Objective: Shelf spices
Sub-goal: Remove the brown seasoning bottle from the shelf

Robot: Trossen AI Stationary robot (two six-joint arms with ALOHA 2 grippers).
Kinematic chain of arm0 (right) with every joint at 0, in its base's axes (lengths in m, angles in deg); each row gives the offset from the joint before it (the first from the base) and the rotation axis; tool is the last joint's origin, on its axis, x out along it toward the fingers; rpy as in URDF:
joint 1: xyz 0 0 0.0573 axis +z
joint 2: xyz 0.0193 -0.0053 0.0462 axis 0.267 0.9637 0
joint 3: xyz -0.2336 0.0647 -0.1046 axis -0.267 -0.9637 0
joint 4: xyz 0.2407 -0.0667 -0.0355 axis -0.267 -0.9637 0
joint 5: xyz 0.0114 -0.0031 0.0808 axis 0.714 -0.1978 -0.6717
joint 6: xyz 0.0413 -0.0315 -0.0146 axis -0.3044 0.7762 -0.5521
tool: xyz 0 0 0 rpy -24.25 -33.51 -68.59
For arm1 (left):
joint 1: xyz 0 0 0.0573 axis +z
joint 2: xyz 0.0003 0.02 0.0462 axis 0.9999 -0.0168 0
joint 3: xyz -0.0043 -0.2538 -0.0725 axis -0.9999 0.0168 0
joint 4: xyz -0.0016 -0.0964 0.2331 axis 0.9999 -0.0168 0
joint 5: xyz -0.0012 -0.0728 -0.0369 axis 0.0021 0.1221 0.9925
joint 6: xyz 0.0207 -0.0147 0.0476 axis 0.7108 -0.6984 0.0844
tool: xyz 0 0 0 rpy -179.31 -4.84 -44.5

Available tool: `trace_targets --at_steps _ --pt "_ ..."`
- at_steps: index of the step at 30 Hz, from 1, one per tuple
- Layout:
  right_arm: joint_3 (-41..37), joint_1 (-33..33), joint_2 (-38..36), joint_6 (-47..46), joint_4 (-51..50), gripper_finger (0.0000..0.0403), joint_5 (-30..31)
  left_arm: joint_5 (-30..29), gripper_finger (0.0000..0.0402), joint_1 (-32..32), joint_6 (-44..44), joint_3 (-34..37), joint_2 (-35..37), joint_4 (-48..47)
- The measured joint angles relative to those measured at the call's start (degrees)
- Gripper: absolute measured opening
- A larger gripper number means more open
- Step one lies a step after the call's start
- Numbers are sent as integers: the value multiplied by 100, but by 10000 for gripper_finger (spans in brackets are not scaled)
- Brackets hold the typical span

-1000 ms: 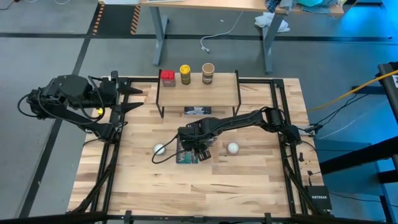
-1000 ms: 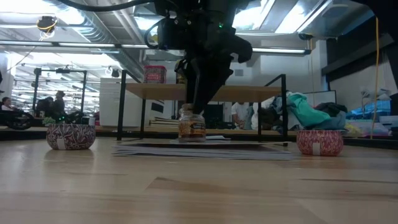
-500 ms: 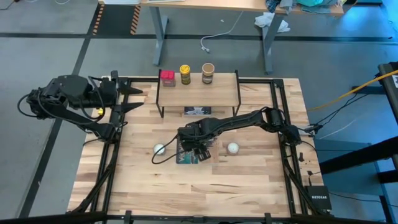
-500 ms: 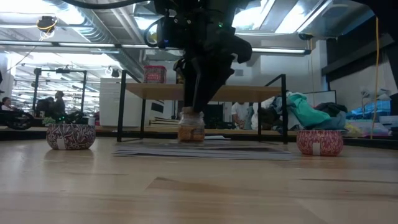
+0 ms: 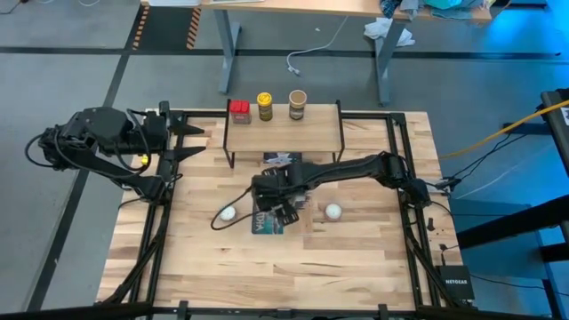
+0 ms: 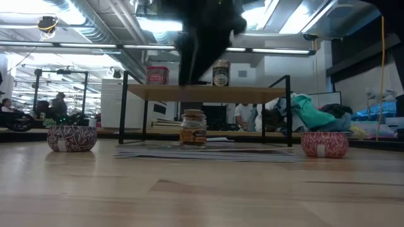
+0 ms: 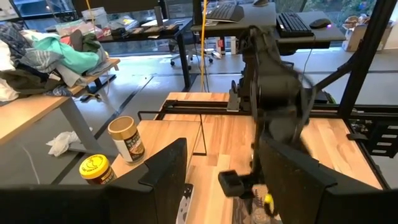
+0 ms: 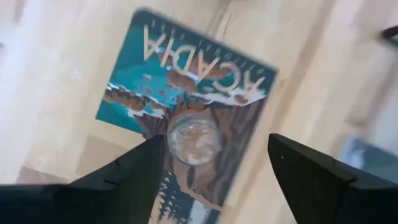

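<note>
The tiny brownish jar stands upright on the flat picture book, which lies on the table. My right gripper is open and hangs above the jar, touching nothing; in the high view it covers the jar. On the shelf stand the red tin, the yellow jar and the tan jar. My left gripper waits open at the table's left edge, beside the shelf.
Two white-topped round things sit on the table to the left and right of the book. A second flat printed item lies under the shelf. The shelf board has free room to the right of the tan jar.
My right gripper was down around the tiny jar and has risen straight up, clear of it, shifting slightly toward the far edge. The jar stays standing upright on the book where it was.
</note>
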Motion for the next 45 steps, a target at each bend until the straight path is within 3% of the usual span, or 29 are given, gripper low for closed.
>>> trace_targets --at_steps 6,10,14,23,31,40,45 --pt "1708 -26 -14 588 -833 291 1128 0 196 0 -2 0 0 -21" --pt "1367 -199 -684 1384 -203 292 1864 0 196 0 -17 0 0 -50" --pt "1370 -619 -1134 1536 -35 292 2212 0 196 0 -25 0 0 -81" --pt "1361 -1782 -1390 1574 -36 292 2211 -1 196 0 -40 0 0 -178" --pt "1357 -2810 -1388 1533 258 292 1777 -1 196 0 -71 0 0 -178" --pt "1357 -3003 -1388 1438 355 292 2059 -40 196 2 11 0 0 -178" --pt "1357 -3055 -1365 1396 321 292 1846 -98 196 4 32 0 0 -176"
